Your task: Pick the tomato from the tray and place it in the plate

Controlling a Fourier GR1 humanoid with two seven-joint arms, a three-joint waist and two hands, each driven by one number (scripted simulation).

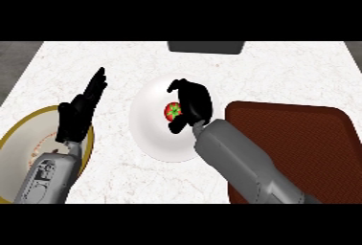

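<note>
red tomato (172,111) with its green top showing sits over the middle of the white plate (152,139), tucked inside the right hand (192,103). that hand's black fingers and thumb are curled round it from the right side, so only the left face of the tomato peeks out. can't tell if the tomato is actually touching the plate surface or hanging just above it, the hand hides the underside. the grey right forearm (240,165) comes in from the lower edge and slants up to the plate, crossing the near left corner of the brown tray (297,129). the tray lies just beside the plate on its right, and its surface shows nothing on it. over on the left, the left hand (79,112) is up with fingers straight and together, holding nothing, sitting above the inner edge of a second plate with a gold rim (21,127) that's partly cut off by the view's left side. everything rests on a pale marbled counter (283,67), and there's a dark grey block (206,46) at the far edge, near the middle
</note>
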